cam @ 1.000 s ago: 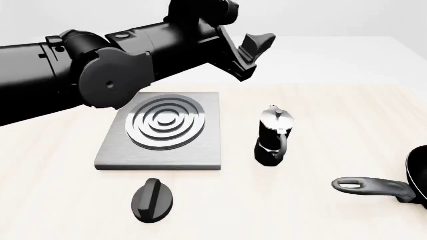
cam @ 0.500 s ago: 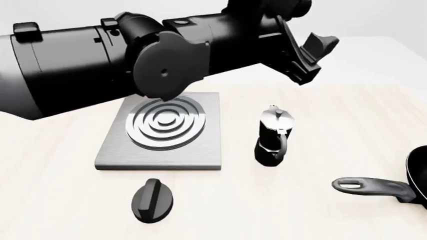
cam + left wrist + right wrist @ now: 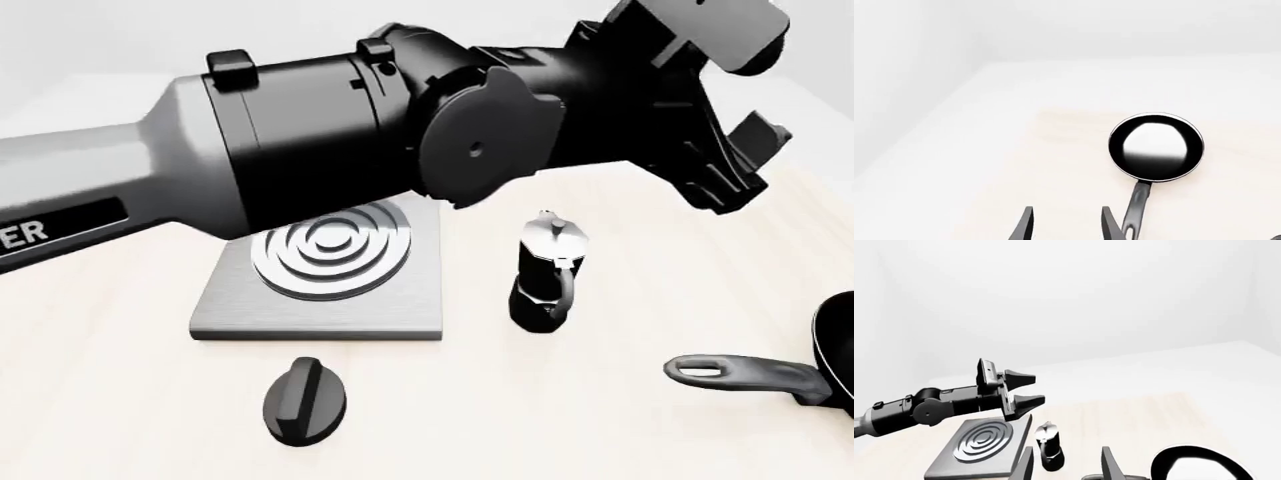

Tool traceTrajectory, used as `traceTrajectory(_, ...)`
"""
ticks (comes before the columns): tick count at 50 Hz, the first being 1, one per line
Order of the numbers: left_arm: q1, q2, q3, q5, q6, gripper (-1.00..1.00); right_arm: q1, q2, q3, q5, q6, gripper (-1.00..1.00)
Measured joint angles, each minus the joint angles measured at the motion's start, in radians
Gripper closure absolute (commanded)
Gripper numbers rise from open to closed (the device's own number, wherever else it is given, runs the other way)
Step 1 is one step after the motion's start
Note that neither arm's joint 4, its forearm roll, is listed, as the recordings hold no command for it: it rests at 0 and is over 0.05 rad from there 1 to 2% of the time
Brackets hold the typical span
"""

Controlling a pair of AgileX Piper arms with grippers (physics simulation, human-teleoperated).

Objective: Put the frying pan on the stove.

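The frying pan (image 3: 838, 352) lies at the table's right edge in the front view, mostly cut off, with its dark grey handle (image 3: 745, 372) pointing left. In the left wrist view the whole pan (image 3: 1155, 146) shows, round, black and glossy inside. The stove (image 3: 327, 272) is a grey plate with silver rings at centre left. My left gripper (image 3: 757, 165) is open and empty, high above the table, to the right of the stove and behind the pan. My right gripper (image 3: 1067, 467) is open and empty; it is out of the front view.
A black-and-silver moka pot (image 3: 547, 275) stands upright between stove and pan. A small black oval knob (image 3: 307, 400) lies in front of the stove. My left arm spans the front view above the stove's far edge.
My left arm has swung steadily to the right, from above the stove's far side to above and past the moka pot. Nothing on the table has moved.
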Motion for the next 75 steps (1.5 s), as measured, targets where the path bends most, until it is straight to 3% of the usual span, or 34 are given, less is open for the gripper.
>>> traceTrajectory(18,-0.069,0.11,-0.132,0.118,0.036,-1.0,0.0,0.0,0.002,0.0,0.006,-1.0)
traceTrajectory(37,-0.08,0.248,-0.312,0.243,0.052,-1.0,0.001,0.0,0.002,0.0,0.011,-1.0)
traceTrajectory(75,-0.133,0.373,-0.335,0.262,0.053,-1.0,0.005,0.0,0.007,0.0,0.022,-1.0)
